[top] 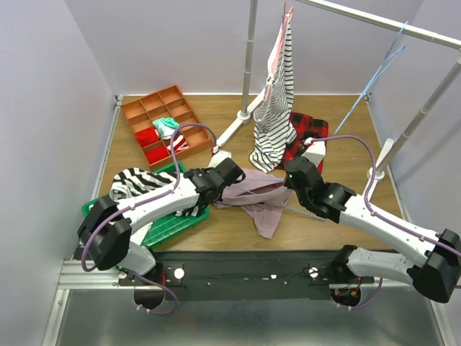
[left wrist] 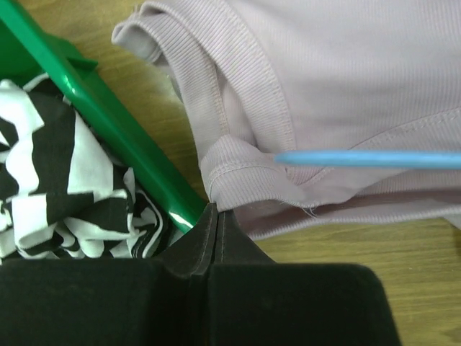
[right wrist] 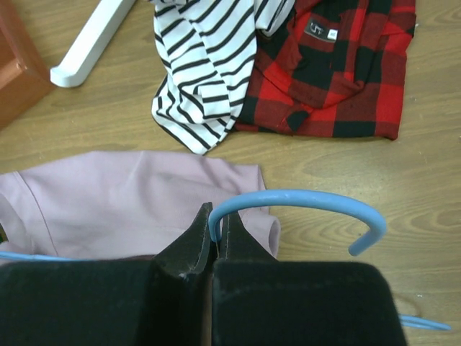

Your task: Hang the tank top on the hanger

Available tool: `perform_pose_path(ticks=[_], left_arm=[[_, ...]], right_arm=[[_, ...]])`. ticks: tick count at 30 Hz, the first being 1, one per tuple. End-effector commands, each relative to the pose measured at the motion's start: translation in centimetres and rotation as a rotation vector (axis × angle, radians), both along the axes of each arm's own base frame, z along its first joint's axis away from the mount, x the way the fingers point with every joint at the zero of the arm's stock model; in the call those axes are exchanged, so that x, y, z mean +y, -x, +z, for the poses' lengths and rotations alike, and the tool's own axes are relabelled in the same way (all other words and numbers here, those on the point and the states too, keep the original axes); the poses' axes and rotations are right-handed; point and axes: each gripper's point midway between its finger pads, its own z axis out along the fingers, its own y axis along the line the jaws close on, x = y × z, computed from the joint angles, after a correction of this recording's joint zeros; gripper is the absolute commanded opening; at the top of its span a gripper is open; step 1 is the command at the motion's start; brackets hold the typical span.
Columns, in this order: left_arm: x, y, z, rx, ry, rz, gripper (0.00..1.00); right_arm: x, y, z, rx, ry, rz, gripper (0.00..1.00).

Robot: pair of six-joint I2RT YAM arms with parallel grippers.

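Note:
The dusty-pink tank top (top: 261, 200) lies crumpled on the table between my two grippers. My left gripper (top: 232, 175) is at its left edge; in the left wrist view its jaws (left wrist: 215, 210) are shut, pinching the tank top (left wrist: 338, 86) at a strap hem. My right gripper (top: 293, 175) is at the garment's right edge, shut on the neck of the light-blue hanger (right wrist: 302, 200), just below its hook (right wrist: 220, 222). The hanger's wire (left wrist: 367, 159) runs across the tank top (right wrist: 122, 202), partly under the fabric.
A green tray (top: 173, 225) with a zebra-print cloth (top: 133, 182) lies at the left. An orange compartment box (top: 162, 122) is behind it. A striped shirt (top: 277, 94) hangs from the rack, a red plaid garment (top: 310, 137) beneath. Spare blue hangers (top: 378, 72) hang on the rail. White rack feet (top: 234, 130) stand mid-table.

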Motion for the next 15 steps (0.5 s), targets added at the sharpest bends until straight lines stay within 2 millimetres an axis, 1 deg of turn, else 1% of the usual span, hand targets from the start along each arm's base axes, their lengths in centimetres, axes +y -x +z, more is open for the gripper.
perform_pose_path(ticks=[1,2,4,5,7,11,15], left_arm=[[0.1,0.1,1.1,-0.052,0.122,0.087,0.0],[0.0,0.0,1.7,-0.057,0.16,0.099,0.0],[0.2,-0.5,2.2,-0.048,0.22,0.127,0.0],[0.3,-0.8,2.7,-0.05,0.247,0.137,0.0],[0.3,-1.5,3.0,-0.033,0.306,0.147,0.0],[0.0,-2.2,4.2,-0.03,0.356,0.146,0.0],[-0.3,-2.8,4.2,-0.017,0.386,0.15,0.0]], right_arm=[[-0.6,-0.6,1.5,-0.038,0.003,-0.053,0.01],[-0.6,-0.4,0.9,-0.028,0.009,-0.048,0.01],[-0.5,-0.1,0.4,-0.02,0.002,-0.039,0.01],[-0.5,0.1,-0.3,-0.009,-0.002,-0.031,0.01],[-0.5,0.3,-0.6,-0.007,-0.005,-0.017,0.01],[-0.6,0.7,-1.3,0.006,-0.002,-0.012,0.01],[-0.6,1.0,-1.4,0.006,-0.019,0.004,0.01]])
